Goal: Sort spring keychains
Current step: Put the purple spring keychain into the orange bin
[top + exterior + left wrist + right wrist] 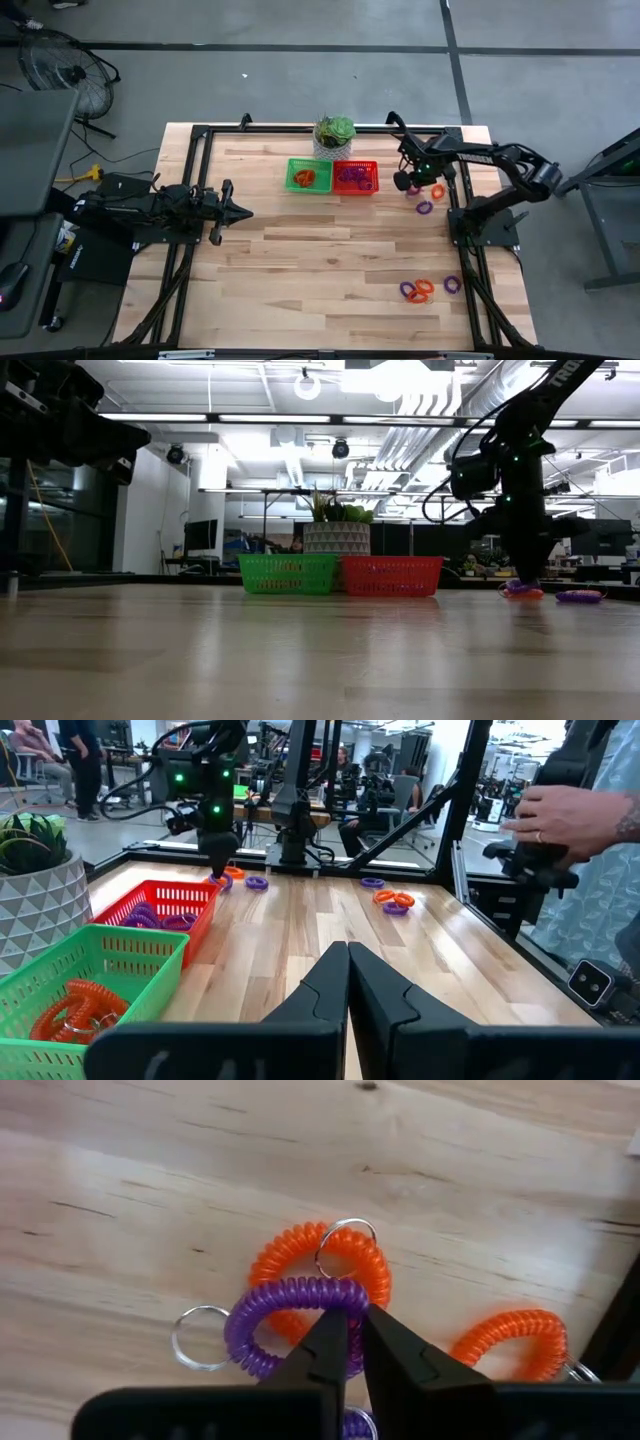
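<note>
Spring keychains lie in two groups near the table's right edge. One group is far back: an orange one (437, 190), a purple one (424, 207) and those under my right gripper (415, 187). The other group (425, 290) lies near the front. More sit in the green basket (308, 176) and the red basket (355, 177). My right gripper (356, 1338) is down at the table, shut on a purple keychain (290, 1295) that lies across an orange one (330, 1260). Another orange one (510, 1335) lies beside them. My left gripper (240, 211) waits shut over the table's left half. My right gripper pinches the purple keychain's coil (335, 1295) between its two fingers, coming from above and pointing down. The fingers lie across the coil. The loop rests flat, partly on the wood and partly on the orange keychain beneath it.
A potted plant (334, 135) stands right behind the two baskets at the table's far edge. Dark frame rails (455, 215) run close beside the far keychains. A person's hand (570, 815) shows beyond the table's front side. Bare wood (320, 260) spreads across the middle.
</note>
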Action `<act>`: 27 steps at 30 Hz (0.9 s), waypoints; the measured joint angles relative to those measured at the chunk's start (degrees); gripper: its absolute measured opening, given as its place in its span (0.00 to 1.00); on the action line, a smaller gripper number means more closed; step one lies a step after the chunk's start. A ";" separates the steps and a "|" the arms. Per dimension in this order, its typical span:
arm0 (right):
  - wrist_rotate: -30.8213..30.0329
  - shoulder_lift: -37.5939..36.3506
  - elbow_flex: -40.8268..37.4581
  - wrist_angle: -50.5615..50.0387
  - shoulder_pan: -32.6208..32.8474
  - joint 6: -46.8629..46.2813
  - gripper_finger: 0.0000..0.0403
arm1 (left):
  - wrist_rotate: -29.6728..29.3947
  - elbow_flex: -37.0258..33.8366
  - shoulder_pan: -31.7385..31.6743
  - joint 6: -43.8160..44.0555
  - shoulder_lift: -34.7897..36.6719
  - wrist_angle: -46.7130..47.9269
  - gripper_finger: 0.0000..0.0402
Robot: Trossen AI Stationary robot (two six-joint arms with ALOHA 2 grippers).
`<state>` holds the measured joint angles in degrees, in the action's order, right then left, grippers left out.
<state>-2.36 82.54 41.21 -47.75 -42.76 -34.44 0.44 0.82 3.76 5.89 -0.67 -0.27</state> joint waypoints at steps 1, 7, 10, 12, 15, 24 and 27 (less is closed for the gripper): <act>0.20 -0.62 0.00 -0.01 0.00 0.00 0.04 | -0.01 0.00 0.01 0.00 0.00 -0.01 0.00; 2.14 -5.43 0.00 -0.21 0.00 -0.23 0.04 | -0.01 0.00 -0.01 0.00 0.00 0.00 0.00; 3.03 -8.23 0.00 -0.52 0.01 -1.13 0.04 | -0.01 0.00 -0.02 0.00 0.00 0.01 0.00; 3.78 -10.12 0.00 -0.50 0.07 -1.33 0.04 | -0.01 0.00 0.00 0.00 0.00 -0.01 0.00; 4.68 -13.16 0.00 -0.50 0.50 -1.74 0.04 | -0.01 0.00 -0.01 0.00 0.00 0.00 0.00; 8.85 -20.75 0.00 3.35 4.00 -5.59 0.04 | -0.01 0.00 -0.02 0.00 0.00 -0.01 0.00; 10.32 -21.11 0.00 7.77 5.59 -6.96 0.04 | -0.01 0.00 0.00 0.00 0.00 0.01 0.00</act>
<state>7.96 61.43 41.21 -39.98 -37.18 -41.40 0.43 0.82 3.77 5.89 -0.67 -0.26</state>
